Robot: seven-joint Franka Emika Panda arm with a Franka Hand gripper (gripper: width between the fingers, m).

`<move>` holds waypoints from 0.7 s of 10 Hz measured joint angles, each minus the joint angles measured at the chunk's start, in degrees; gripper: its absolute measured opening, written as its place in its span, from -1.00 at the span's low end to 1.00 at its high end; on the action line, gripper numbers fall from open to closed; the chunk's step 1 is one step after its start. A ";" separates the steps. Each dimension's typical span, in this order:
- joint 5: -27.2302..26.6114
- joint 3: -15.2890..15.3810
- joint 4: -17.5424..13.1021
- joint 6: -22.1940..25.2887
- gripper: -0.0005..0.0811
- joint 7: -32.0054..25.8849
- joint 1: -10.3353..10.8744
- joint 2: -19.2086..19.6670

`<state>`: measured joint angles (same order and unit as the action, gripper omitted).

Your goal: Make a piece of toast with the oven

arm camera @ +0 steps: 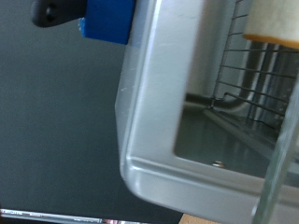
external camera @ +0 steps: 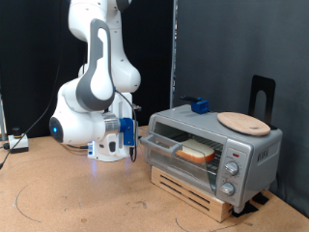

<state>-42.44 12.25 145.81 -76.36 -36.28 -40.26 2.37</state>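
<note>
The oven (external camera: 217, 145) is a silver-grey box on a wooden pallet at the exterior view's right, with two knobs (external camera: 232, 166) on its right side. The piece of toast (external camera: 197, 151) lies inside on the wire rack, pale with a brown crust. The glass door (external camera: 160, 143) stands partly open. My gripper (external camera: 129, 138) hangs close to the door's left end. The wrist view shows the oven's frame (arm camera: 149, 140), the wire rack (arm camera: 245, 84) and an edge of the toast (arm camera: 276, 23); no fingers show there.
A round tan wooden board (external camera: 243, 122) and a small blue object (external camera: 199, 104) lie on the oven's top; the blue object also shows in the wrist view (arm camera: 107, 19). A black stand (external camera: 263, 95) rises behind the oven. Cables (external camera: 17, 141) lie at the left.
</note>
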 joint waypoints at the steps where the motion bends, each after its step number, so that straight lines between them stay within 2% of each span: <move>1: -0.28 0.61 1.47 0.06 0.99 0.00 0.11 -2.24; 3: -2.30 1.64 5.01 -0.44 0.99 0.76 0.47 -7.40; 7: -8.25 4.32 11.49 -1.37 0.99 6.54 1.61 -19.51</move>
<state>-50.69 16.57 157.30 -77.73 -29.74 -38.65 -17.14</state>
